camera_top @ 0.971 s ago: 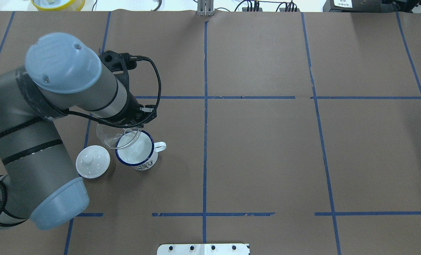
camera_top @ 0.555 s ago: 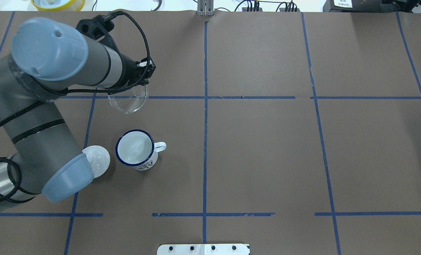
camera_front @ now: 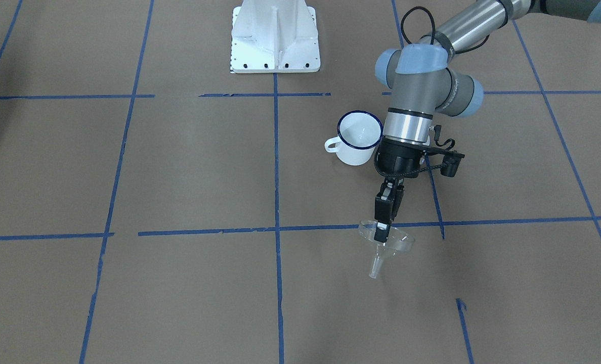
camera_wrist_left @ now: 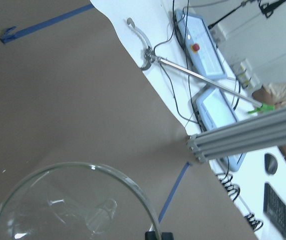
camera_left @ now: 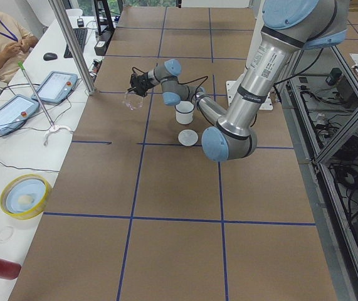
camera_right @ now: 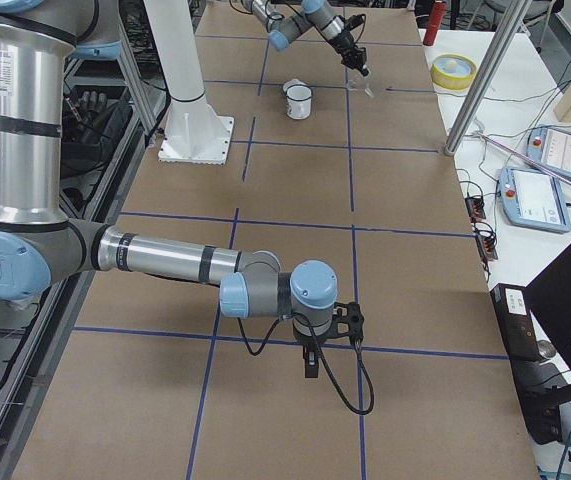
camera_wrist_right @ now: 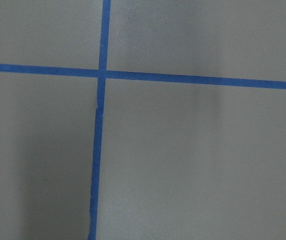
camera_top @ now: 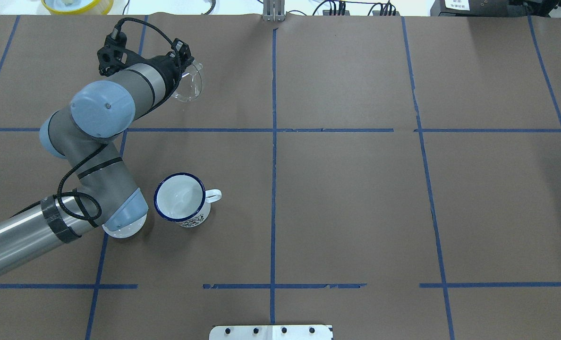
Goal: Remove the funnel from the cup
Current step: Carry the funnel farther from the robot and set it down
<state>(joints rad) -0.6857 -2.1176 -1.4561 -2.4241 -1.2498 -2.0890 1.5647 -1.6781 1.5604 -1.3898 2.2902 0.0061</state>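
Pinching the funnel by its rim in the left gripper, stem tilted downward above the table toward its far left corner, well apart from the cup.

Bright even light, soft shadows, sharp

Overhead, the lid was nearly all tucked under the left arm's elbow, with just a white sliver peeking out. In the left wrist view, the funnel ran off the bottom edge. The right gripper showed only in the right-side view, small and dark, and there was no telling whether its jaws stood apart or together.
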